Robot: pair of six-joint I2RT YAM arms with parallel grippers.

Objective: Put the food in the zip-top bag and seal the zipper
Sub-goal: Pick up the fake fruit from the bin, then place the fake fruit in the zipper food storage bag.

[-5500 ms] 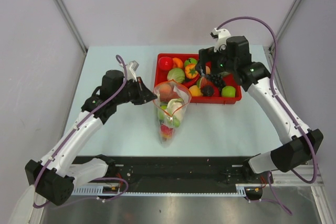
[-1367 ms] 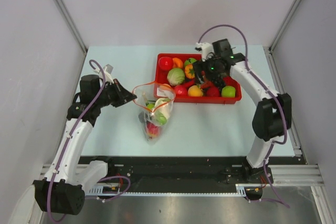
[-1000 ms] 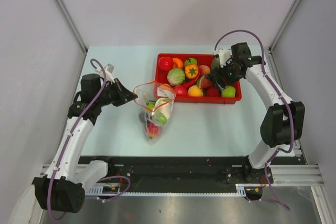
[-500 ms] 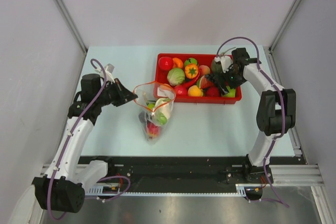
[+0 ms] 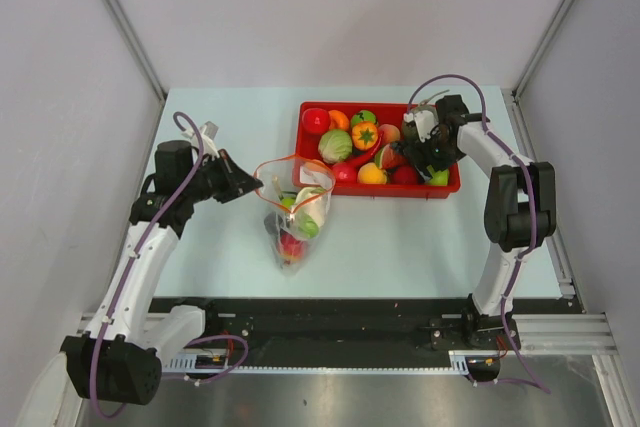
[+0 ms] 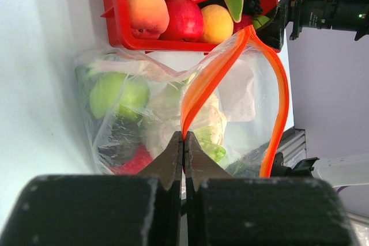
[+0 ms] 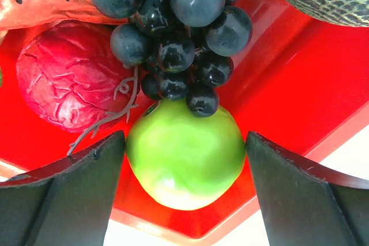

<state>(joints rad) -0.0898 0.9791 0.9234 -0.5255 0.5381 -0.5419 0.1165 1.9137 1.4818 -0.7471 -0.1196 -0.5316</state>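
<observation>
Left gripper (image 6: 183,142) of yours is pinched shut on the zipper (image 6: 213,67). That props the zip-top bag (image 5: 292,212) open just off the near left corner of the red tray (image 5: 380,191). You've got a bagged apple (image 6: 115,93) and some red and pale pieces in there. Right gripper (image 7: 184,142) is spread wide over the tray's near right corner, one finger on either side of a green apple (image 7: 184,165). Black grapes (image 7: 173,27) sit against that apple, with a red cabbage (image 7: 63,79) beside it.
</observation>
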